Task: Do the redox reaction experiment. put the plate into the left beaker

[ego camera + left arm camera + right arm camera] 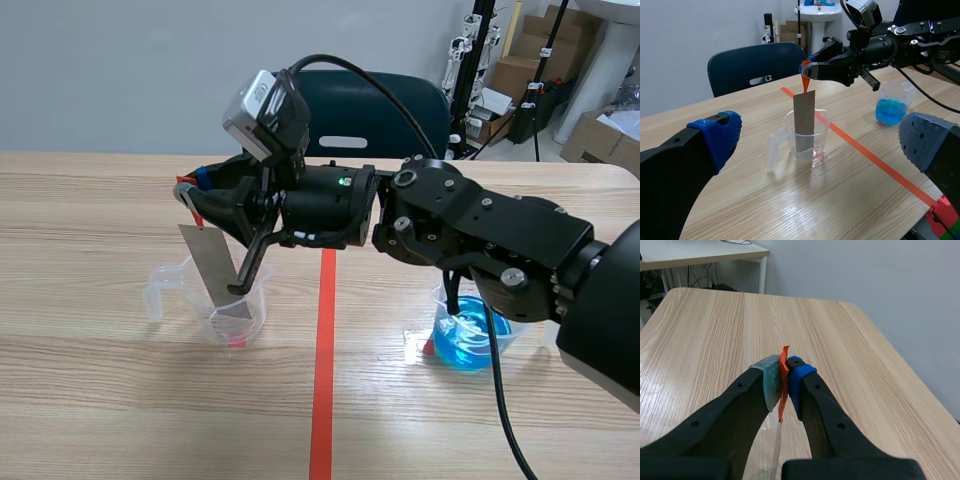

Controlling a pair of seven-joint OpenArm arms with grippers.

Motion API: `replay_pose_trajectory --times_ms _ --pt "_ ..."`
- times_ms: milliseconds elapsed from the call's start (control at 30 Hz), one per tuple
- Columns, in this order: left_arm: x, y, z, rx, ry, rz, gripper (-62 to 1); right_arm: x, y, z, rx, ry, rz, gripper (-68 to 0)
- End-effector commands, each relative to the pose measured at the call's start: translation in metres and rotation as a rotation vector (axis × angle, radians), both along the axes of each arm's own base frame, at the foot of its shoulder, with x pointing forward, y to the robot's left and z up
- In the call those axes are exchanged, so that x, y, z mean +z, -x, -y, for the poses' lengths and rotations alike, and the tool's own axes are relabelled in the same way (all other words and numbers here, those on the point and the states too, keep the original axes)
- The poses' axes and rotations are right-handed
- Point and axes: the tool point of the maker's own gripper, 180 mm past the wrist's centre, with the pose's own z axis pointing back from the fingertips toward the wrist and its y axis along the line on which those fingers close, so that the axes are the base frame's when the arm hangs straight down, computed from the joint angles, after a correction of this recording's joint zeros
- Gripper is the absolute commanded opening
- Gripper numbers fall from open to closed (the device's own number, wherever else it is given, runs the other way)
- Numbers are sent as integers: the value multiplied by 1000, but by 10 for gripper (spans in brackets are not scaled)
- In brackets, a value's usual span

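Observation:
A grey metal plate (212, 268) with an orange-red tab (192, 210) at its top hangs tilted, its lower end inside the clear left beaker (232, 312). My right gripper (190, 198), reaching across from the right, is shut on the tab (783, 371). In the left wrist view the plate (804, 120) stands in the beaker (805, 141), held by the right gripper (808, 70). My left gripper (815, 145) is open, its blue-padded fingers (720, 132) wide apart, well short of the beaker. It is out of the scene view.
A second beaker (475, 335) with blue liquid stands right of the orange-red tape line (325, 360), under the right arm. A dark chair (385, 115) sits behind the table. Boxes and stands are at the back right.

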Motion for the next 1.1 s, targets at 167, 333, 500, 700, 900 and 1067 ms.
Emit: replay_pose_trajectory --times_ms 167,333,500,700,900,1067 --pt "5 -1 1 6 23 19 14 10 -4 -2 -4 -20 5 -673" --pt "5 -1 1 6 23 19 14 10 -4 -2 -4 -20 5 -673" --pt "5 -1 1 6 23 19 14 10 -5 -1 -7 -19 9 -673" --pt "5 -1 1 6 23 19 14 11 -5 -2 -6 -20 8 -673" --pt "5 -1 1 6 23 19 14 18 -8 -3 -21 -67 -16 -622" --pt "5 -1 1 6 23 19 14 19 -7 -5 -19 -69 -11 -489"
